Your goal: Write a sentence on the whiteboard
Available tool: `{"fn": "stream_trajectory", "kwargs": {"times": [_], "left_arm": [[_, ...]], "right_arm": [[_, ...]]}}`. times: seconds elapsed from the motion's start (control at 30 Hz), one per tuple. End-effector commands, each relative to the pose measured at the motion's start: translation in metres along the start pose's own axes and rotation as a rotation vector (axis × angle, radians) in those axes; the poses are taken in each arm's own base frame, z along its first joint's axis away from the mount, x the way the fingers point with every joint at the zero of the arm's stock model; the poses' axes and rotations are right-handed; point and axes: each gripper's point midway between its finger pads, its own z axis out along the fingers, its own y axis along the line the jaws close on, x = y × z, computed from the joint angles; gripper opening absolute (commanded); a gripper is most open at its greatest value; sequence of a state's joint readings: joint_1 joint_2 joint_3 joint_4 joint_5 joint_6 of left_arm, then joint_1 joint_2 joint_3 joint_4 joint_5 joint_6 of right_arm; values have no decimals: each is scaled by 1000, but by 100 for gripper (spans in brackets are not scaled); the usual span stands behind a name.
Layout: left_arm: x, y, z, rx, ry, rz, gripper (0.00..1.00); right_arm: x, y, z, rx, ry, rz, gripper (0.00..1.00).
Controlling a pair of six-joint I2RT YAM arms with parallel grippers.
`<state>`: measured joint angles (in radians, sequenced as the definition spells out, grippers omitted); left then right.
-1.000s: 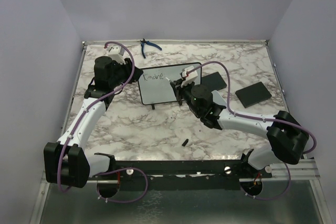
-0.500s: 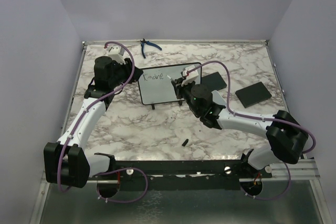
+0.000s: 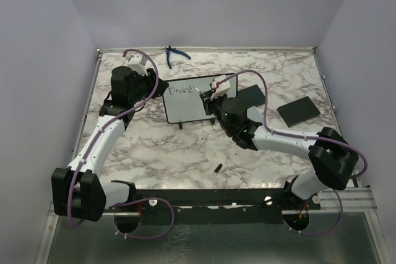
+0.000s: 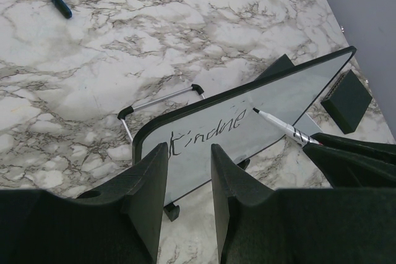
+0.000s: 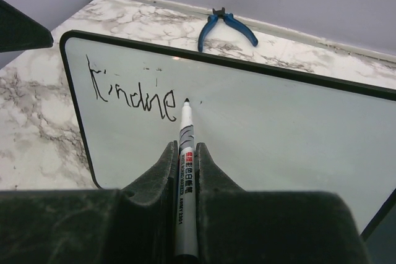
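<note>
on the left, the left gripper [image 4: 189,156] sits at the left edge of the small rectangular white whiteboard with the thin black frame [image 4: 291,91]. its dark fingers [image 4: 148,183] stand partly apart, and i cannot tell whether they pinch that edge or only flank it. the whiteboard leans on its wire stand near the middle of the marble-patterned table [image 3: 185,153], closer to the far side. across its upper left runs the sentence [image 5: 133,94], so far only thin black letters reading roughly "kindne", which looks like an unfinished word. just right of the last letter is the black tip of the white-barrelled marker [image 5: 185,129], at the surface or barely off it. the right gripper [image 5: 184,159] is clenched on the barrel. judging by this, the task is at an early stage: the word needs its ending, the remaining words are unwritten, and most of the board is blank.
</note>
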<state>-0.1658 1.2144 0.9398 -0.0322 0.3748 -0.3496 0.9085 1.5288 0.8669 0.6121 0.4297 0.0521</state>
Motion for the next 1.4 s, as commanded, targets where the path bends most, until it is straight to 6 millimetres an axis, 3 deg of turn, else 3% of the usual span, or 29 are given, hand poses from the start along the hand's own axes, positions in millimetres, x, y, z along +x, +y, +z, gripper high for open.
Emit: {"fn": "stream_trajectory", "kwargs": {"times": [0.0, 0.57, 0.83, 1.37], "left_arm": [[-2, -6, -4, 21, -12, 23, 35], [-3, -6, -4, 22, -13, 25, 35], [-3, -6, -4, 20, -13, 25, 35], [-3, -6, -4, 22, -13, 25, 35]], "right_arm": [[-9, -1, 8, 18, -24, 2, 0], [14, 3, 7, -5, 38, 1, 0], [11, -9, 2, 54, 31, 5, 0], [19, -15, -4, 74, 49, 3, 0]]}}
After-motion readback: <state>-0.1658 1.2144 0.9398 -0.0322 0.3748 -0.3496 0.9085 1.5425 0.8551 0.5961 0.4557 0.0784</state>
